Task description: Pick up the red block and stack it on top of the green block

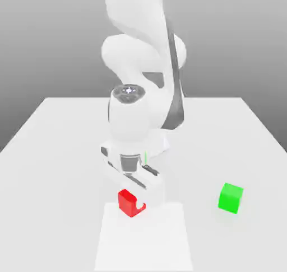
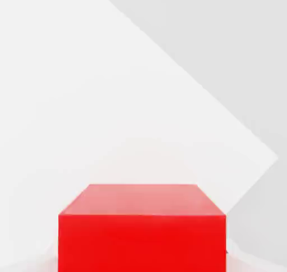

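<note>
Gripper [image 1: 136, 191] is down at the table [image 1: 50, 153], right at the red block [image 1: 131, 202]. You can see the block sitting between the white fingers [image 1: 152, 193]: one finger on the side toward the exterior view's right, its tip notched against the block's upper edge, the other mostly behind the block. Jaws look drawn in narrow against the block's sides; whether they're actually clamping it, I can't tell for sure from this angle. Block looks like it's on the table surface.

Red block [image 2: 142, 226] in the hand view: sits close under the camera, top face and one side face visible, edges square to the frame. It's a cube, so no long axis to speak of. In the exterior view it's turned a bit, one corner toward the camera, flat on its base.

Green block [image 1: 230, 197] is well apart, toward the exterior view's right, standing on the table, upright, nothing touching it.

A paler rectangular patch [image 1: 144, 237] lies on the table below the red block.
</note>
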Robot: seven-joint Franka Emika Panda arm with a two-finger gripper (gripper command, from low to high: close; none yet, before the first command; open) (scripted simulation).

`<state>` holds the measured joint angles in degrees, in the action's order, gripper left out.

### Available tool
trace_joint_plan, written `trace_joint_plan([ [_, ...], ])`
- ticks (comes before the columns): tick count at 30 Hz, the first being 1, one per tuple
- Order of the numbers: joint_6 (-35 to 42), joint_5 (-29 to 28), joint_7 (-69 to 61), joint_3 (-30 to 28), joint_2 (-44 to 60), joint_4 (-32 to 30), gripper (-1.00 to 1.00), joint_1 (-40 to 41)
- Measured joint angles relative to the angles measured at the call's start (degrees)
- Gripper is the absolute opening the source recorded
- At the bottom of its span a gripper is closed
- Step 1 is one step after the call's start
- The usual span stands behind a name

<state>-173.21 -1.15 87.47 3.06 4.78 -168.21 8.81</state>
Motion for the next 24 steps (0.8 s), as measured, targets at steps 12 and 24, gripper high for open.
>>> trace_joint_plan([
  [12, 13.22, 2.87, -6.02, 3.65, -13.26, 0.16, -1.0, -6.86],
  [24, 18.46, 5.76, -18.0, 12.56, -13.75, 5.11, -1.0, -21.98],
])
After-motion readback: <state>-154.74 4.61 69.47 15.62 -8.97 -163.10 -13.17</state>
